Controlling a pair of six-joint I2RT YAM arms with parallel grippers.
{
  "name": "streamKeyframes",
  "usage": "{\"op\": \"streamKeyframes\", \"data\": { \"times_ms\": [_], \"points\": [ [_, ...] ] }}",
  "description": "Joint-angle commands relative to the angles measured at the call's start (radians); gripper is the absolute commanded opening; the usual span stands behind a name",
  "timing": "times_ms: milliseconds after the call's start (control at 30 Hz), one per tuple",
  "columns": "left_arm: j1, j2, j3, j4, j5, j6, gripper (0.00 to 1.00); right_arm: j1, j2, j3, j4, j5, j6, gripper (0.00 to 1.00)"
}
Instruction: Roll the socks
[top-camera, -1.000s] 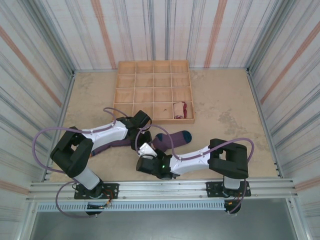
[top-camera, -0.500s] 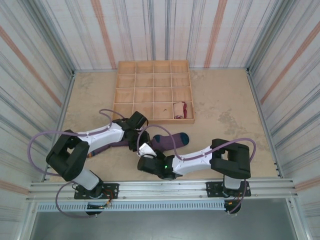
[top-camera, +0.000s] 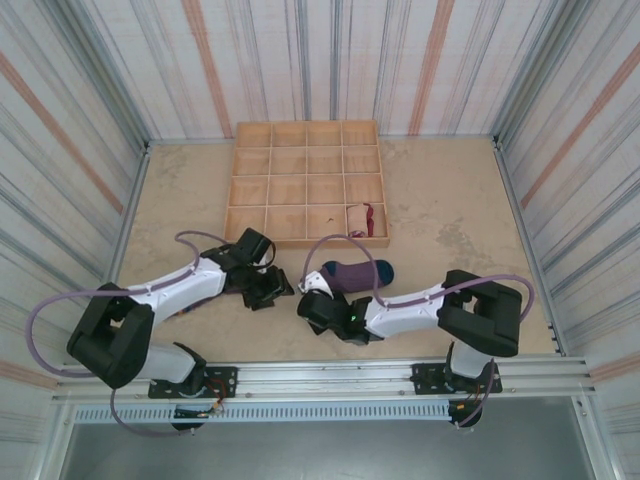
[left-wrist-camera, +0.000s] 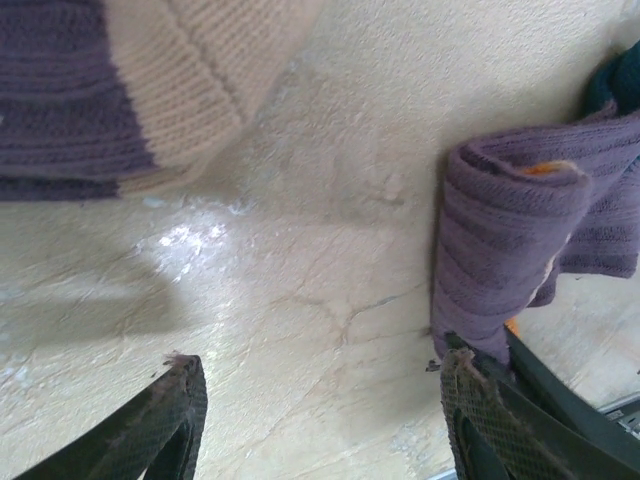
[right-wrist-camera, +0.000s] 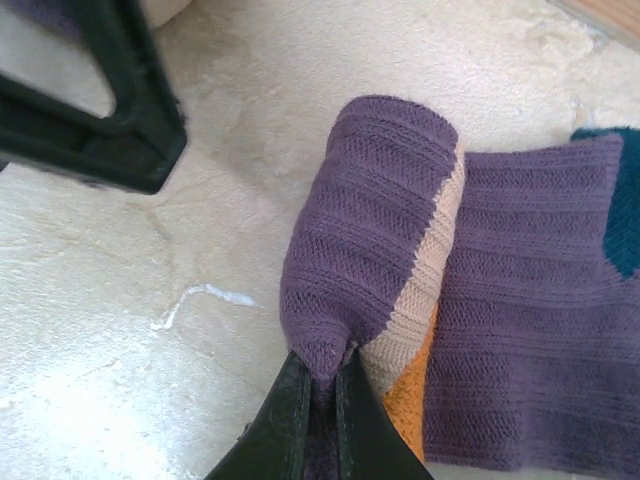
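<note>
Jaws of my right gripper (right-wrist-camera: 320, 375) are clamped on the rolled-over cuff end of the ribbed purple knit sock with teal toe and orange cuff (right-wrist-camera: 520, 300), which lies on the tan, stone-patterned table (top-camera: 450, 200) just in front of the compartmented wooden tray (top-camera: 240, 180). My left gripper (left-wrist-camera: 322, 375) hangs low over bare table, jaws apart, one tip just beside the roll. A dark purple sock with tan toe (left-wrist-camera: 130, 80) lies past it. A rolled cream sock with maroon toe (top-camera: 358, 219) sits in the tray's near-right compartment.
</note>
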Motion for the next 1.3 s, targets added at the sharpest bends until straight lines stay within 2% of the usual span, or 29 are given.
{"op": "streamKeyframes", "data": {
  "times_ms": [0, 167, 333, 433, 533, 800, 1000, 1267],
  "points": [
    [0.009, -0.032, -0.012, 0.023, 0.024, -0.016, 0.63, -0.085, -0.05, -0.106, 0.067, -0.246, 0.08, 0.0],
    [0.006, -0.051, -0.017, 0.069, 0.035, -0.017, 0.63, -0.26, -0.116, -0.265, 0.358, -0.579, 0.202, 0.0],
    [-0.009, -0.044, -0.014, 0.105, 0.034, -0.019, 0.62, -0.368, -0.107, -0.296, 0.445, -0.778, 0.304, 0.0],
    [-0.029, -0.024, -0.011, 0.135, 0.03, -0.026, 0.62, -0.424, -0.075, -0.334, 0.565, -0.871, 0.392, 0.0],
    [-0.054, 0.0, -0.009, 0.171, 0.012, -0.039, 0.62, -0.467, -0.04, -0.373, 0.669, -0.909, 0.463, 0.0],
    [-0.097, 0.06, -0.032, 0.343, -0.03, -0.097, 0.6, -0.516, 0.069, -0.381, 0.714, -0.951, 0.557, 0.0],
    [-0.121, 0.099, -0.018, 0.41, -0.082, -0.092, 0.59, -0.536, 0.171, -0.395, 0.777, -0.957, 0.63, 0.0],
    [-0.134, 0.161, -0.017, 0.482, -0.078, -0.073, 0.55, -0.542, 0.191, -0.424, 0.817, -0.942, 0.659, 0.0]
  ]
}}
